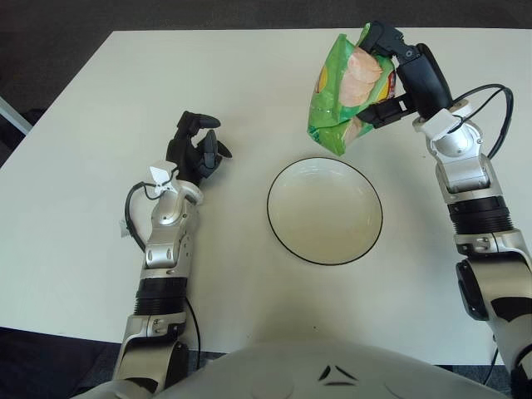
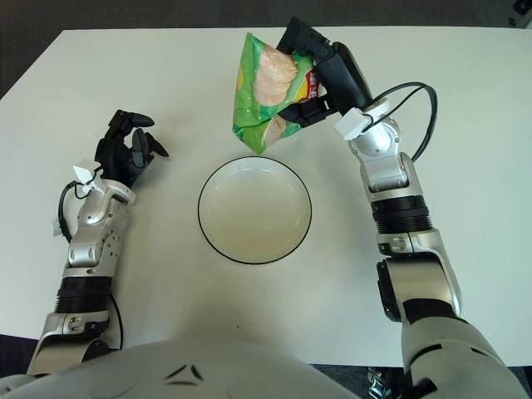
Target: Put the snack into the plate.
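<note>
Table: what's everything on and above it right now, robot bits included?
Table: one, white, fills most of both views, dark floor beyond its edges.
Plate: one, white with a thin dark rim, centre of the table, nothing in it.
Snack bag: one, green with pictured chips, held in the air just beyond the plate's far right rim, bottom corner hanging towards it.
Right hand: one, black fingers on a silver arm, gripping the bag's right side from top and bottom.
Left hand: one, black fingers on a silver arm, left of the plate, fingers loosely curled, holding nothing.
Torso: grey, bottom edge of view.
</note>
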### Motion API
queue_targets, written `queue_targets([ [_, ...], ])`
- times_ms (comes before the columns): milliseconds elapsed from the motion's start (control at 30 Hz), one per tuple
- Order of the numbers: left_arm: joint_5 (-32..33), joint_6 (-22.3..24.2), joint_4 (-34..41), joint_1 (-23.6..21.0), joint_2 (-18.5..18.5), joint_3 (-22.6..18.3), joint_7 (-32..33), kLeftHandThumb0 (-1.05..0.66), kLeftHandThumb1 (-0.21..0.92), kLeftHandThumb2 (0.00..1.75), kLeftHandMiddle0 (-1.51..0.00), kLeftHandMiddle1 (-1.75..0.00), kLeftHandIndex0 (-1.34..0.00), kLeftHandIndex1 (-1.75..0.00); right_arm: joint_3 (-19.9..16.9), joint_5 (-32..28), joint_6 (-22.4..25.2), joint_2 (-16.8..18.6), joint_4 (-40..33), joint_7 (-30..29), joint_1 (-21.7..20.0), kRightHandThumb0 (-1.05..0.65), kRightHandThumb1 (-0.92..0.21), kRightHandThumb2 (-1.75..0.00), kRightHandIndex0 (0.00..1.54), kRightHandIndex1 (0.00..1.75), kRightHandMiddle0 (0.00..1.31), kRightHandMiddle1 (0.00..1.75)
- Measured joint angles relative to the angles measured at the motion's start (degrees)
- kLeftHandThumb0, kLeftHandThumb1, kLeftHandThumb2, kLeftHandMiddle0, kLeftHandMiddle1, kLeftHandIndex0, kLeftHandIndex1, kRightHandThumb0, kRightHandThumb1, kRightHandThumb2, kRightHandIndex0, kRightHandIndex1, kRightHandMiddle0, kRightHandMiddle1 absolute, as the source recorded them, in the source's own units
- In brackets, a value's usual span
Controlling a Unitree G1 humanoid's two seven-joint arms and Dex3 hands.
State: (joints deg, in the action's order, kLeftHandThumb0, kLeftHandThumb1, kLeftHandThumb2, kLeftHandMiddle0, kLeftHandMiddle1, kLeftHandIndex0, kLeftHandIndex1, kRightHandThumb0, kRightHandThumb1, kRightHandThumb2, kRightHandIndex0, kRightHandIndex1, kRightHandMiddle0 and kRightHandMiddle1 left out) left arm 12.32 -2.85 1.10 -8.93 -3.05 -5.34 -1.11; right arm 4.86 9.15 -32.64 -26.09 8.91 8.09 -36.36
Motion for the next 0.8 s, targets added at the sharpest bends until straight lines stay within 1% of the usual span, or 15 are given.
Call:
queue_targets([
  [200,-0.1,-0.2,-0.2,-0.2,0.0,0.0,0.0,-0.37,0.76,0.73,-0.77,-1.75,-0.3,-1.75,0.4,-0.1,0.6,1.2,-3.8,2.4,1.7,0.0,-0.25,-1.38,0.62,1.75,0.5,1.69],
  [300,-0.1,-0.3,-0.3,-0.2,0.0,0.0,0.0,-0.37,0.76,0.73,-0.77,-1.75,-0.3,-1.75,0.7,0.8,0.7,1.4,-5.5,3.3,2.3,0.0,-0.25,-1.39,0.62,1.75,0.5,1.7],
  [467,-0.3,-0.4,-0.5,-0.3,0.0,-0.1,0.0,-0.37,0.77,0.73,-0.77,-1.75,-0.3,-1.75,1.2,3.6,0.7,0.1,-9.2,5.8,2.8,0.0,-0.25,-1.39,0.62,1.75,0.49,1.72],
  [700,-0.6,-0.4,-0.7,-0.4,0.0,-0.2,0.0,-0.37,0.77,0.73,-0.77,-1.75,-0.3,-1.75,1.2,5.1,2.0,-0.7,-13.2,7.8,3.5,0.0,-0.25,-1.39,0.61,1.75,0.49,1.72],
  [800,-0.7,-0.4,-0.8,-0.5,0.0,-0.2,0.0,-0.37,0.77,0.73,-0.77,-1.75,-0.3,-1.75,1.2,5.0,2.0,-0.8,-13.8,8.6,4.2,0.0,-0.26,-1.38,0.61,1.75,0.49,1.71],
])
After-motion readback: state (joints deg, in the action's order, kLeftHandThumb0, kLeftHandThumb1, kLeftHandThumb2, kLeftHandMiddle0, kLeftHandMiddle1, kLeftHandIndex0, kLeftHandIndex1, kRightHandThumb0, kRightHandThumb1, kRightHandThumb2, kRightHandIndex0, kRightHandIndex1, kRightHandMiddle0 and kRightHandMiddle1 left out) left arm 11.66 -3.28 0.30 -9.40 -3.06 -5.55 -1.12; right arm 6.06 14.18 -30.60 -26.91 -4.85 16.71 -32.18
